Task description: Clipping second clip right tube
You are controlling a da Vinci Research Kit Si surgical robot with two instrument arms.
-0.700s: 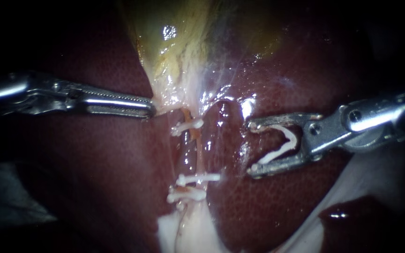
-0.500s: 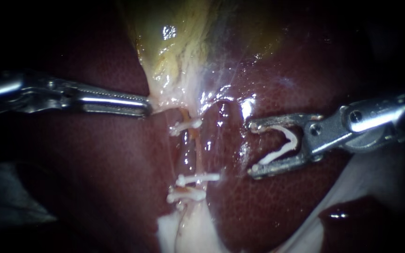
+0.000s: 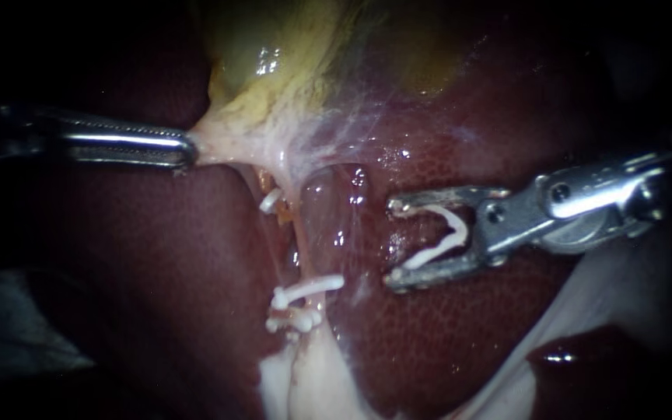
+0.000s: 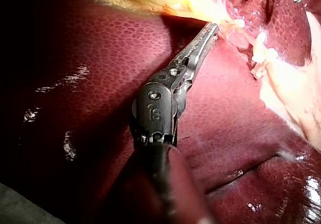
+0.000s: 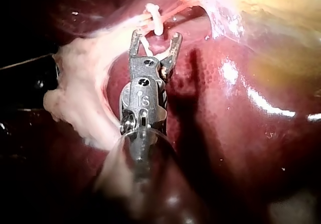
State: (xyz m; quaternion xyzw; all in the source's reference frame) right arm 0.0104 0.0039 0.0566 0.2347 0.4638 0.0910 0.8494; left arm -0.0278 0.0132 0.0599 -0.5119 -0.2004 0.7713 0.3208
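My left instrument [image 3: 187, 149] comes in from the left, its jaws shut on pale tissue at the narrow end of the yellow gallbladder [image 3: 289, 70], which it holds taut. Below this the tubes [image 3: 299, 233] run down over the liver [image 3: 445, 342]. They carry one white clip high up [image 3: 271, 201] and two lower ones [image 3: 309, 289]. My right instrument [image 3: 393, 243] is just right of the tubes and clear of them, its jaws wide apart and holding an open white clip [image 3: 439, 239]. The left wrist view shows the left instrument [image 4: 213, 28] gripping yellow tissue. In the right wrist view the right instrument [image 5: 155, 39] has a placed clip [image 5: 154, 15] just ahead of it.
Pale fatty tissue [image 3: 313, 381] lies at the lower end of the tubes. A dark red lobe of liver [image 3: 577, 362] sits at the lower right. Thin webby membrane [image 3: 351, 132] spans from the gallbladder to the liver above the tubes.
My left instrument has pulled the gallbladder tissue left and up, stretching the tubes and tilting the clips. My right instrument has moved left and slightly up, closer to the tubes.
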